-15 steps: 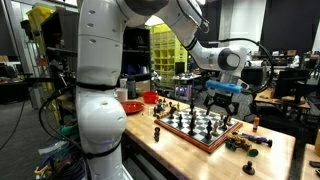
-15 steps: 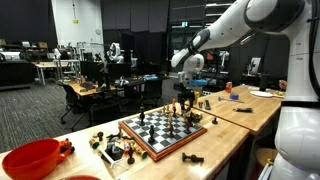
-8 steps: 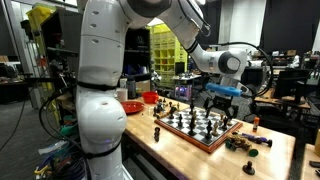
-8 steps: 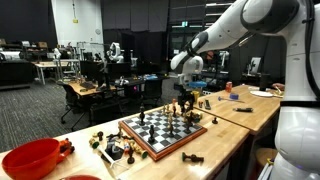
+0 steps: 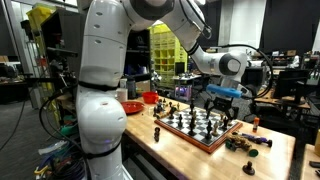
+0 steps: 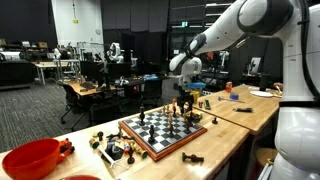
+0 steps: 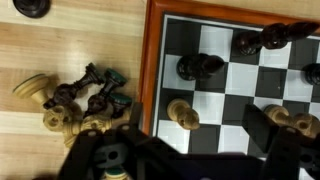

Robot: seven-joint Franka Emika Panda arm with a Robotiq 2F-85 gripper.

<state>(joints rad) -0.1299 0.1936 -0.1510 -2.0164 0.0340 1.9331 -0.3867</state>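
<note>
Two fingers spread wide, my gripper (image 5: pixel 223 107) hangs over chessboard (image 7: pixel 153 70) left edge; pale piece (image 7: pixel 182 113) sits nearest. Best centre over it w/o clipping dark piece (image 7: pixel 200 67).

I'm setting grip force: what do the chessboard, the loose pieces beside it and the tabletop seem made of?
Chessboard: probably wood, reddish-brown frame with slight sheen, flat black and white squares. Loose pieces: wood or plastic, pale tan and dark; too blurred to settle. Tabletop: light wood, slight sheen, with visible grain lines.
</note>
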